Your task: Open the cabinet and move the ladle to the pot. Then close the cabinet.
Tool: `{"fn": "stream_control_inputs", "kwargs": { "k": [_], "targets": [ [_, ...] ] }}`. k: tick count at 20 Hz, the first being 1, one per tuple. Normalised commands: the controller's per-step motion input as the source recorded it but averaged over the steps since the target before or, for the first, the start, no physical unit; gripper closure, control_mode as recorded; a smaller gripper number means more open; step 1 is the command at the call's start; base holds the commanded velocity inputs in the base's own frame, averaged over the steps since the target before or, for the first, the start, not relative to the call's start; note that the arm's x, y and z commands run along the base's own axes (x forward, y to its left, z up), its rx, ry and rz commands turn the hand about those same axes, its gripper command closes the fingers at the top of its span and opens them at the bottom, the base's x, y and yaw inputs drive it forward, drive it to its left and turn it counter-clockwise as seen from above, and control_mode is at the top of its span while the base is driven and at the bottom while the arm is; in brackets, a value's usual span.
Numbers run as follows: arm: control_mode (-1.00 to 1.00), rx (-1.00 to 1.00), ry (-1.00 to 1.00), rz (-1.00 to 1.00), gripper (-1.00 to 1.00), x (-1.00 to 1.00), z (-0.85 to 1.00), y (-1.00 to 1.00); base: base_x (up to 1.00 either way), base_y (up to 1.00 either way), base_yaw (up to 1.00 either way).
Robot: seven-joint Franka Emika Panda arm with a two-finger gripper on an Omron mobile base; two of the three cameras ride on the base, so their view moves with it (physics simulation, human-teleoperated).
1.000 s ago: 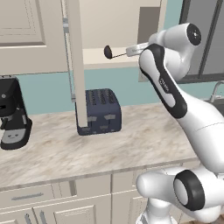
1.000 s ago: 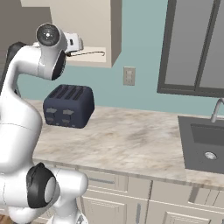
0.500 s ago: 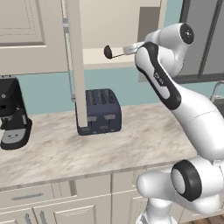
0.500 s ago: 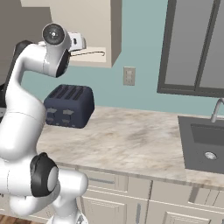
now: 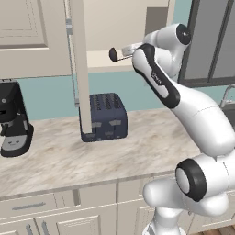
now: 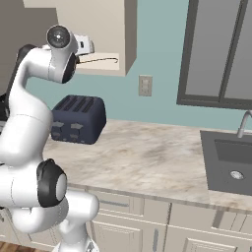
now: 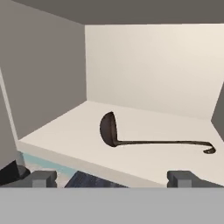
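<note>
The cabinet is an upper wall unit whose door stands swung out, edge-on to me. On its beige shelf lies the black ladle, with its bowl to the left and its thin hooked handle running right. The ladle also shows at the shelf's front, and in the right base view I see its handle. My gripper is open just in front of the shelf edge, level with the ladle and apart from it. Its fingertips hold nothing. The pot is out of view.
A dark blue toaster stands on the marble counter below the cabinet. A black coffee machine is at the far left. A sink lies at the right, under a dark window.
The arm's elbow has risen and the hand has edged closer to the cabinet's opening. The ladle and the door have not moved.
</note>
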Motion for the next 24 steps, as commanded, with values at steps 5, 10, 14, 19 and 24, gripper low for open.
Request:
{"fn": "stream_control_inputs", "kwargs": {
  "k": [5, 10, 14, 19, 24],
  "targets": [
    [-1.00, 0.00, 0.00, -0.04, -1.00, 0.26, 0.00, 0.12, 0.00, 0.00, 0.00],
    [-1.00, 0.00, 0.00, -0.05, -1.00, 0.24, -0.01, 0.12, 0.00, 0.00, 0.00],
    [-1.00, 0.00, 0.00, -0.08, -1.00, 0.25, 0.00, 0.10, 0.00, 0.00, 0.00],
    [-1.00, 0.01, 0.00, -0.05, -1.00, 0.15, 0.00, 0.10, 0.00, 0.00, 0.00],
    [-1.00, 0.10, 0.01, 0.00, -1.00, 0.00, 0.00, 0.00, 0.00, 0.00, 0.00]
  ]
}}
